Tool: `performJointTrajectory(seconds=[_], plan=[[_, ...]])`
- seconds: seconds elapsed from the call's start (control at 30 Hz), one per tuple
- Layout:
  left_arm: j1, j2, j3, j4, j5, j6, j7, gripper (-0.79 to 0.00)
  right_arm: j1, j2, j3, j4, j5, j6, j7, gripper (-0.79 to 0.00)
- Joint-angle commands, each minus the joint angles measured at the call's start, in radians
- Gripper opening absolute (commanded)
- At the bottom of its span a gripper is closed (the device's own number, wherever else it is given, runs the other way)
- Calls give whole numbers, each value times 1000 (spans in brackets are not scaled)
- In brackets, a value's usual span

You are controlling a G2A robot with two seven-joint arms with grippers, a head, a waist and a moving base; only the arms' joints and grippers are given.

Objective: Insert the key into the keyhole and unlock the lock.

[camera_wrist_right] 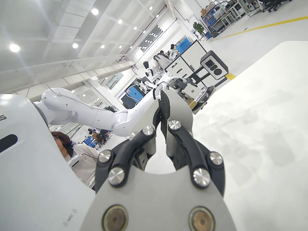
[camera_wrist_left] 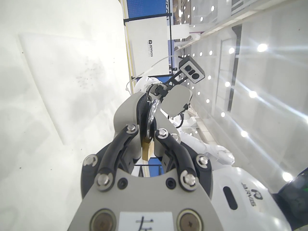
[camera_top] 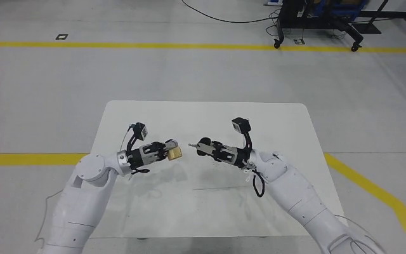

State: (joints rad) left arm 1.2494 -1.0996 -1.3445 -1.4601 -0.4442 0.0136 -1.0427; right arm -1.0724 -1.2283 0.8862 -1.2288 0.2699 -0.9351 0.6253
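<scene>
A brass padlock [camera_top: 174,152] is held above the white table [camera_top: 279,120] by my left gripper [camera_top: 166,152], which is shut on it. The left wrist view has the padlock's brass body [camera_wrist_left: 146,150] and silver shackle [camera_wrist_left: 153,111] pinched between my left gripper's [camera_wrist_left: 146,106] fingers. My right gripper [camera_top: 202,147] faces it from a short gap away, shut on a small silver key [camera_top: 191,145] whose tip points at the padlock. In the right wrist view my right gripper [camera_wrist_right: 163,97] is closed, the key is hidden, and the padlock [camera_wrist_right: 192,102] shows beyond.
A thin pale sheet [camera_wrist_left: 48,73] lies flat on the table below the arms. Yellow floor lines [camera_top: 190,46] run behind and beside the table. A dark wheeled cart [camera_top: 317,19] stands far back on the right.
</scene>
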Motion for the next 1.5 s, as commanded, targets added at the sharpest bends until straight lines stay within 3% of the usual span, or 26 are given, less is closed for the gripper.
performJointTrajectory(seconds=[0.0, 0.17, 0.33, 0.37, 0.7, 0.8, 0.87, 0.93, 1.17, 1.47], plan=[[-14, -2, 9, 9, -24, 62, 23, -785, -11, 5, 5, -11, 20, 99, 18, -785], [-79, -12, 57, 27, -29, 177, 88, -785, -86, 25, 56, -85, 51, 264, -2, -785], [-151, -23, 117, 68, 25, 186, 144, -785, -193, 46, 118, -231, 32, 434, -60, -785], [-163, -19, 128, 70, 118, 178, 178, -785, -193, 46, 118, -231, 32, 434, -60, -785], [-163, -19, 128, 70, 118, 178, 178, -785, -193, 46, 118, -231, 32, 434, -60, -785], [-151, -23, 136, 65, 105, 201, 227, -785, -198, 44, 112, -235, 39, 451, -73, -785], [-164, -28, 147, 41, 79, 208, 223, -785, -199, 38, 100, -236, 36, 489, -115, -785], [-182, -33, 154, 73, 25, 217, 199, -785, -203, 30, 85, -240, 34, 522, -180, -785], [-221, -50, 218, 107, 44, 235, 261, -785, -268, -1, 9, -334, -52, 687, -478, -785], [-223, -56, 221, 111, 28, 214, 301, -785, -288, -27, -36, -372, -116, 739, -621, -785]])
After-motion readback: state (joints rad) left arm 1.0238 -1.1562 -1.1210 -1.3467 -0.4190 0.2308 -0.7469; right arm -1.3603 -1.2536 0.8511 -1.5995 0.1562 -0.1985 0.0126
